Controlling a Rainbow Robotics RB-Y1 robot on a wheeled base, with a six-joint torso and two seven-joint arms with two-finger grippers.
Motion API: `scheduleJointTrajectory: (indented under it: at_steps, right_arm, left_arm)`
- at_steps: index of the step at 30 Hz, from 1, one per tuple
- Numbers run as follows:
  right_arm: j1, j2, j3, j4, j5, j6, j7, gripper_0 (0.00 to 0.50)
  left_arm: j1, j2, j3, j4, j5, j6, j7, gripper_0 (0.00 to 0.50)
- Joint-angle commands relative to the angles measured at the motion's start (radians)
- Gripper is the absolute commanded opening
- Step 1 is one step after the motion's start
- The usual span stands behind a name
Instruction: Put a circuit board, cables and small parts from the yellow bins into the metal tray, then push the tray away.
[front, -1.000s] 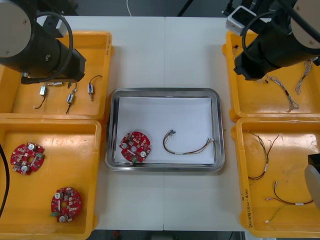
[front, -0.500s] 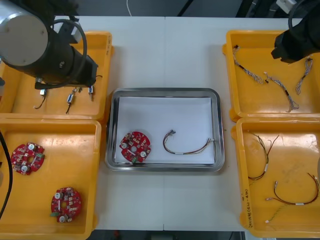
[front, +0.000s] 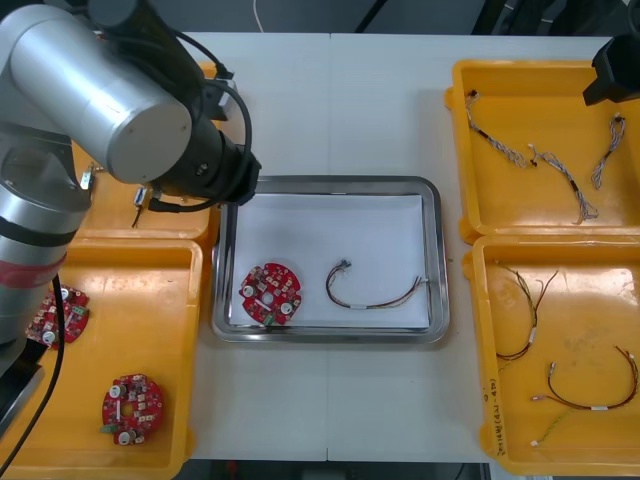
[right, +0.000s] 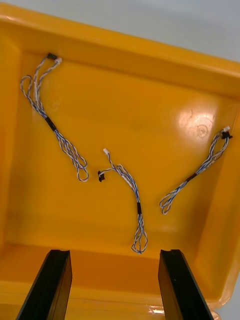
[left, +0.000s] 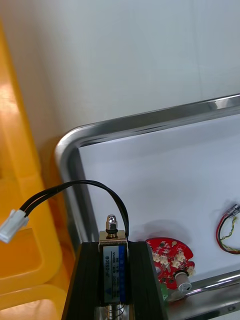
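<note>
The left gripper (left: 114, 248) is clenched on a small boxy metal part (left: 113, 272) with a printed label. Its 2 black leads (left: 75, 185) arc away to a white plug (left: 12, 226). In the front view the left arm (front: 110, 100) fills the upper left of the frame, its wrist over the upper-left corner of the shiny rectangular metal tray (front: 330, 183). At the tray's lower left lie 1 round red circuit board (front: 271, 293) and, beside it, 1 red-and-yellow cable (front: 375, 290).

The step looks like delivery. Carry the part past the rim to the bare white area, lower it close before letting go, and see that the plug clears the rim too.

The right gripper (right: 114, 254), fingers spread, hangs over 3 twisted blue-and-white cables (right: 127, 200) in the upper-right yellow plastic bin (front: 530, 68).
</note>
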Motion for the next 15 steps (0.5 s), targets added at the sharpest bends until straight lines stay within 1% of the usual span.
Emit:
scheduleJointTrajectory:
  at_steps: [1,7,12,15]
  right_arm:
    - [-0.079,-0.067,-0.029,0.070,0.021,0.003,-0.065,0.500]
    - [-0.114,-0.083,-0.032,0.181,0.029,0.003,-0.166,0.500]
    - [-0.166,-0.102,-0.032,0.319,0.047,0.003,-0.226,0.500]
    - [-0.198,-0.118,-0.032,0.400,0.061,-0.033,-0.258,0.500]
  left_arm:
    - [-0.009,-0.046,-0.061,0.022,-0.028,-0.041,0.099,0.003]
    - [-0.027,-0.076,-0.105,0.103,-0.061,-0.082,0.097,0.002]
    - [-0.032,-0.084,-0.139,0.174,-0.092,-0.146,0.091,0.001]
    - [-0.032,-0.086,-0.153,0.206,-0.108,-0.180,0.088,0.002]
